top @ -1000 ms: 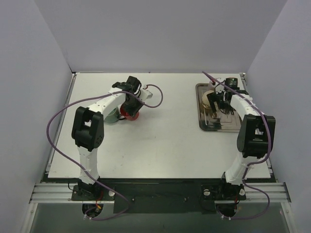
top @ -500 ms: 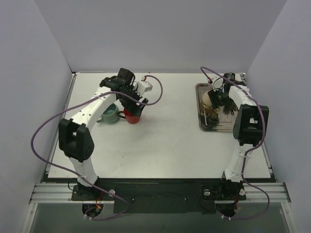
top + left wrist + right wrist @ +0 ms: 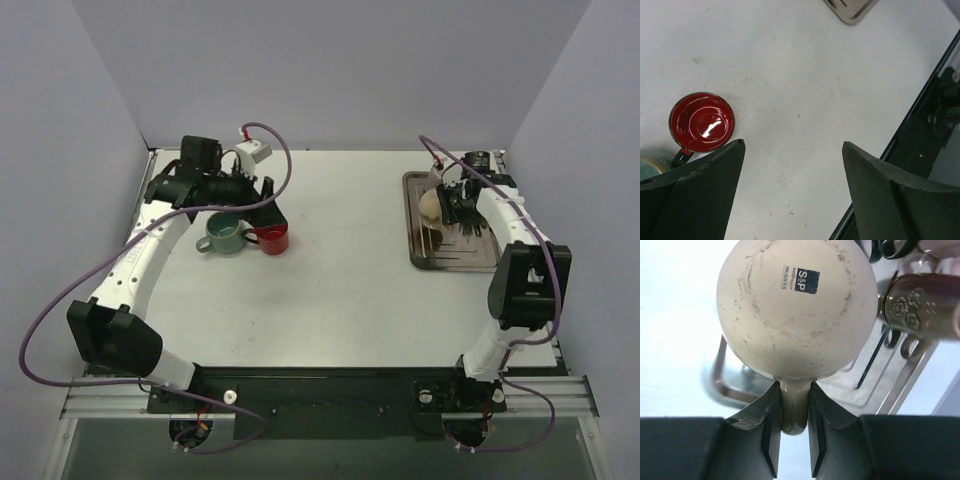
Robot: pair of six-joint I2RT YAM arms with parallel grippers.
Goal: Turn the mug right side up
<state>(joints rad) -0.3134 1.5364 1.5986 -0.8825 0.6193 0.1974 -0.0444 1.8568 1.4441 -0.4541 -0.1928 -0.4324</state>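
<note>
A beige mug (image 3: 795, 305) stands upside down in the metal tray (image 3: 470, 258) at the back right, its stamped base (image 3: 802, 280) facing the right wrist camera. My right gripper (image 3: 793, 390) is shut on the mug's handle (image 3: 794, 412), one finger on each side. From the top view the beige mug (image 3: 431, 205) sits at the tray's left side with the right gripper (image 3: 450, 205) beside it. My left gripper (image 3: 792, 145) is open and holds nothing, hovering over bare table; it shows at the back left (image 3: 262, 203).
A red mug (image 3: 701, 122) stands upright, open mouth up, next to a green mug (image 3: 222, 234) just below the left gripper. A brown embossed mug (image 3: 922, 305) lies in the tray beside the beige one. The tray's rim (image 3: 722, 390) runs under the right fingers.
The left gripper opened, left the red mug standing on the table and drew back to the left. The right gripper closed on the beige mug's handle.
</note>
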